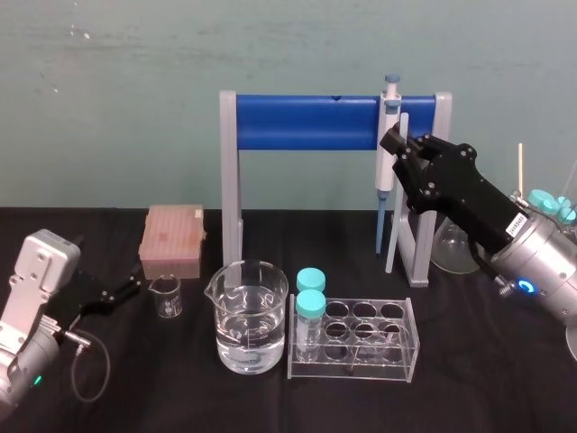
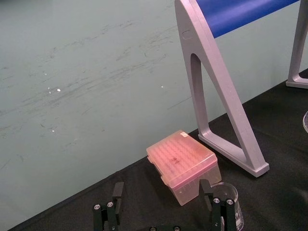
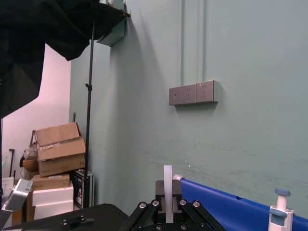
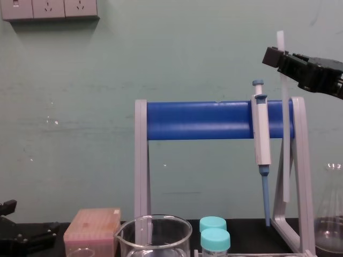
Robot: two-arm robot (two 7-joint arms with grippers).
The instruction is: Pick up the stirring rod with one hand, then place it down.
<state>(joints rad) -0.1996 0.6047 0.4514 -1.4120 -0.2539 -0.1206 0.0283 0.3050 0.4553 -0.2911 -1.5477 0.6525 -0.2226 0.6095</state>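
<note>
Right end effector (image 1: 398, 144) is pinching the stirring rod (image 1: 395, 212) upright midair, so I'm guessing it's needing a gentle set-down on the desk (image 1: 505, 370) next.

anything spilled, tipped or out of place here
Nothing spilled or tipped. The stirring rod is in the air, held upright by the right gripper beside the hanging pipette. The left gripper sits open at the lower left.

Right claw (image 1: 398, 144) raised and clamped; left claw (image 1: 126, 290) low, fingers spread.
</note>
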